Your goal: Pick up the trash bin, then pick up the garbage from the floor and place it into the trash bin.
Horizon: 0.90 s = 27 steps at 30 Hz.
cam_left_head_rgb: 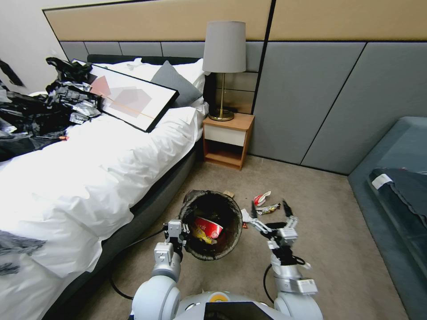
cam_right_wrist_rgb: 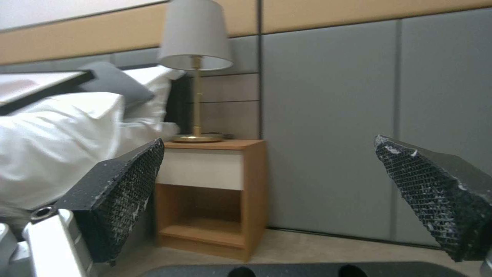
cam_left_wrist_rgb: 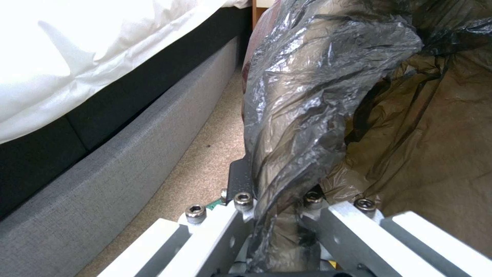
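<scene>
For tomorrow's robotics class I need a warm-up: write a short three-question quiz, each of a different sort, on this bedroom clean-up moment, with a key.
1. True or false: the left gripper is shut on the rim of the trash bin.
2. Multiple choice: the right gripper is (A) open and empty above the carpet, (B) shut on a wrapper, (C) inside the bin.
3. Short answer: what litter lies on the carpet beyond the right gripper?

Key
1. True: its fingers clamp the rim and the black bag liner.
2. A.
3. A red-and-white wrapper and a snack packet.
</scene>
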{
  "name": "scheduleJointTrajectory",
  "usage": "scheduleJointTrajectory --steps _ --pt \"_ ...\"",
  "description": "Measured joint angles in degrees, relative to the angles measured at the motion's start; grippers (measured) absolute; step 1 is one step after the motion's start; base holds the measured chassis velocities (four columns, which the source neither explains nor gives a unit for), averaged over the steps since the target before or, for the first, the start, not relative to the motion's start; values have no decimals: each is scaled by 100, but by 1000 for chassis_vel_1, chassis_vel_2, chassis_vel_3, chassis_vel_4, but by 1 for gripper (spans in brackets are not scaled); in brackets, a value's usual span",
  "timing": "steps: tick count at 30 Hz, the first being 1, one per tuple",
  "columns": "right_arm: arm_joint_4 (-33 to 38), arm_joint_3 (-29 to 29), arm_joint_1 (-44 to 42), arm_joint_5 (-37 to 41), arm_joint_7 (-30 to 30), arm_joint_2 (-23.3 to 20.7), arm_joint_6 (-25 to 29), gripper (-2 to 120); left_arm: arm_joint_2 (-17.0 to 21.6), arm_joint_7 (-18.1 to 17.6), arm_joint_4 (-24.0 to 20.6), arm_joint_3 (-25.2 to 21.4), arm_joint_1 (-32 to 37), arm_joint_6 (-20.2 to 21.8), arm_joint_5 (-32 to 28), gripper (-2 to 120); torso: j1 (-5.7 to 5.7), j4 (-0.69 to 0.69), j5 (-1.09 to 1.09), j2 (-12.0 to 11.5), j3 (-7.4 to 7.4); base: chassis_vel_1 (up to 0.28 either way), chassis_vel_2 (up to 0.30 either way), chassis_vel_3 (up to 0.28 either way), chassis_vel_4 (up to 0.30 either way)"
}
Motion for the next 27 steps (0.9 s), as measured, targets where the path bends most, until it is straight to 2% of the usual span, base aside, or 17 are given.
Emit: scheduleJointTrajectory --steps 8,27 --pt "-176 420 89 228 38 -52 131 100 6 0 17 35 -8 -6 -4 0 0 0 0 0 0 0 0 0 0" --pt "-207 489 284 452 -3 -74 -52 100 28 -13 -32 22 45 -7 -4 0 0 0 0 0 0 -4 2 2 -2"
